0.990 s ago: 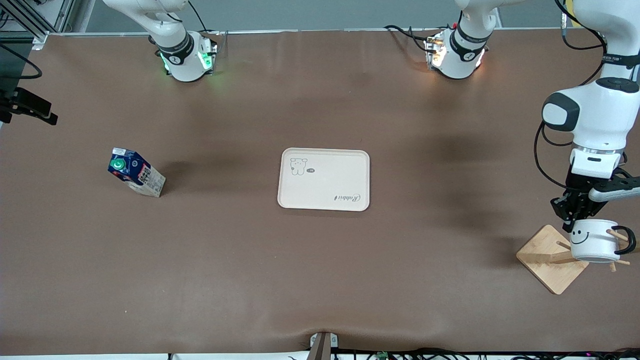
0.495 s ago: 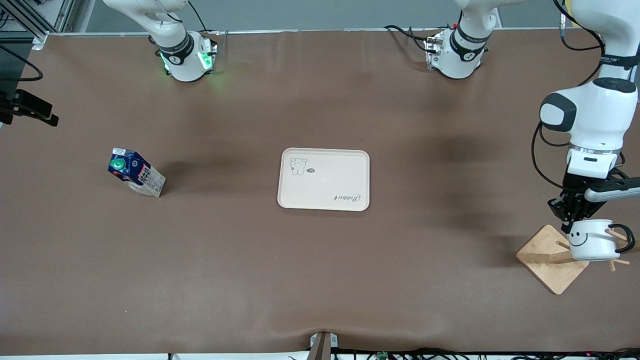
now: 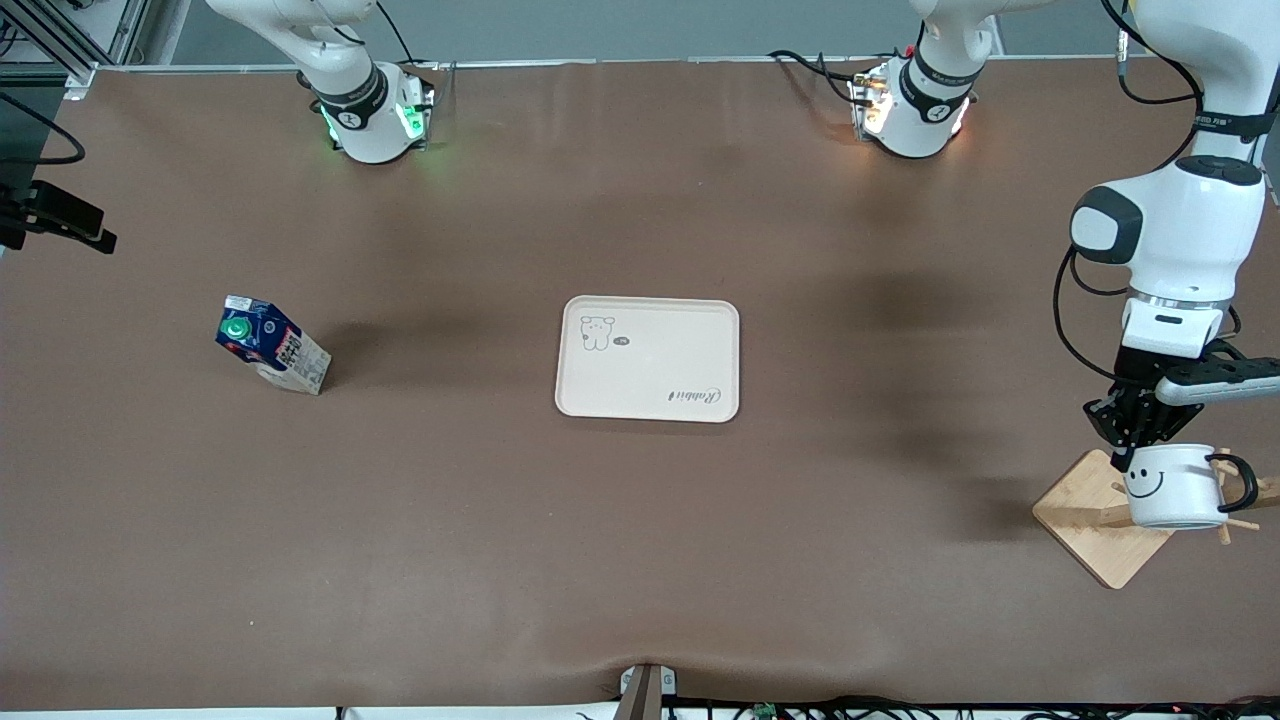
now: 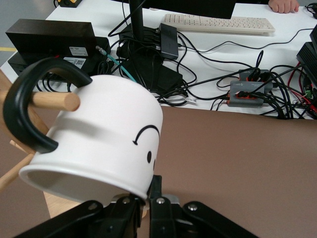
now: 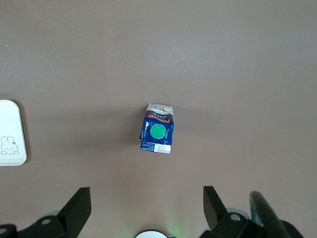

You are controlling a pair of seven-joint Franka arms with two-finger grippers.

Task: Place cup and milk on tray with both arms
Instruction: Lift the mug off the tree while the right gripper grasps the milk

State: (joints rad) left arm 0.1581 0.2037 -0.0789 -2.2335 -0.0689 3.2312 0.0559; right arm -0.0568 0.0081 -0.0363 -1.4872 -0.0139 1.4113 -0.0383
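**Two arms, one mug still on its peg stand**

Two arms share your long brown table [image 3: 640,560], whose covering bears a small bulge at the edge nearest the front camera, where cables run along the rim. Nearest on the surface, at the left arm's end, stands the wooden stand [image 3: 1098,515], its square base angled like a diamond and its pegs jutting out. Your left gripper [image 3: 1128,455] hangs over that stand, fingers clamped tight on the rim of the cup [image 3: 1168,485]; in the left wrist view the cup [image 4: 99,141] tilts mouth-down with a peg [image 4: 52,100] passing through its black loop handle. Against the frames a second ago, the cup and gripper have risen a little and slid toward the middle of the table, so the handle sits farther along the peg.

Farther from the camera, the tray [image 3: 648,357] lies flat at mid-table, bare but for its bear drawing and lettering. The milk [image 3: 270,343] stands upright toward the right arm's end, well apart from the tray; neither has moved.

Your right gripper [image 5: 143,208] waits high over the milk [image 5: 157,128], its fingers [image 5: 77,208] spread fully wide and holding nothing. In the left wrist view you can also see a white desk [image 4: 208,44] past the table's edge, crowded with a keyboard, black boxes and tangled cables.
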